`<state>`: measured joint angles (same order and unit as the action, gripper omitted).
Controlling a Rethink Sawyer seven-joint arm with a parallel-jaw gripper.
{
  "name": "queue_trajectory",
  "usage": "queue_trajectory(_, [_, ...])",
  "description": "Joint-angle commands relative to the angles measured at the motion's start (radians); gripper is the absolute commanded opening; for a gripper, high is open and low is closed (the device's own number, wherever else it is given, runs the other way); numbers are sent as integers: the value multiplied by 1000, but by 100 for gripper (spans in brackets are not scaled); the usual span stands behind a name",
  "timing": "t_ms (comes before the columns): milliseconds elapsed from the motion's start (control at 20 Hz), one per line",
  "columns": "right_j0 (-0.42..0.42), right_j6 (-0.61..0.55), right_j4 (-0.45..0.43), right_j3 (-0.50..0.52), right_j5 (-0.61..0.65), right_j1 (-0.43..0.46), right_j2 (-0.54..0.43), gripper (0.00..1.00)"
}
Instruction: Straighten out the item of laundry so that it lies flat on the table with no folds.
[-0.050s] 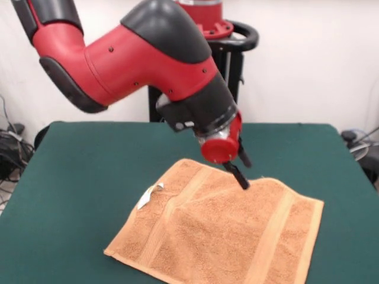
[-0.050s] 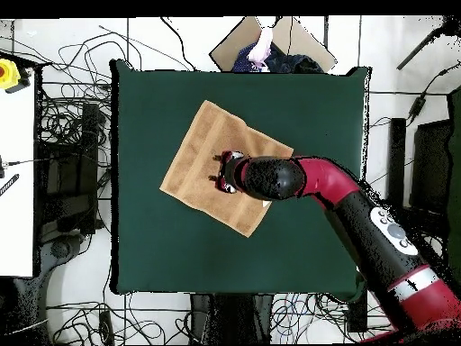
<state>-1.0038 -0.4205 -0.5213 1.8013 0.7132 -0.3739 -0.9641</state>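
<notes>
The item of laundry (image 1: 225,231), an orange-tan towel, lies spread on the green table (image 1: 83,160), toward its front right. A crease runs along its left part, where a strip lies doubled over, with a small white tag (image 1: 150,196) beside it. My gripper (image 1: 246,176) stands over the towel's middle, open, with both black fingertips in the air above the cloth. From overhead, the towel (image 2: 194,162) lies diagonally on the table (image 2: 153,243), and the arm's wrist covers its right middle, with the gripper (image 2: 221,171) over the cloth.
A cardboard box with clothes in it sits beyond the table's top edge in the overhead view. Cables cover the floor all round. A white bench with a yellow stop button (image 2: 9,74) stands at the left.
</notes>
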Motion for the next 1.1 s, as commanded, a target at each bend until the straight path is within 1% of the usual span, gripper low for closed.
queue_trajectory(50, [-80,-211,14,171,19,-55,156,100])
queue_trajectory(150, [-116,-260,11,234,-40,-104,158,100])
queue_trajectory(200, [-137,-298,3,278,-96,-147,156,100])
queue_trajectory(350, [-166,-365,2,349,-190,-235,168,100])
queue_trajectory(450, [-185,-385,5,395,-242,-281,175,100])
queue_trajectory(500, [-196,-382,11,425,-253,-313,167,100])
queue_trajectory(650, [-219,-343,40,494,-265,-369,145,100])
queue_trajectory(750, [-231,-296,27,526,-283,-409,125,100])
queue_trajectory(850, [-223,-247,-46,533,-372,-459,105,100])
queue_trajectory(900, [-200,-248,-113,531,-465,-508,119,100])
queue_trajectory(950, [-153,-277,-178,517,-545,-543,189,100])
queue_trajectory(1050, [-89,-307,-234,483,-610,-515,311,100])
queue_trajectory(1100, [-47,-325,-261,450,-643,-455,393,100])
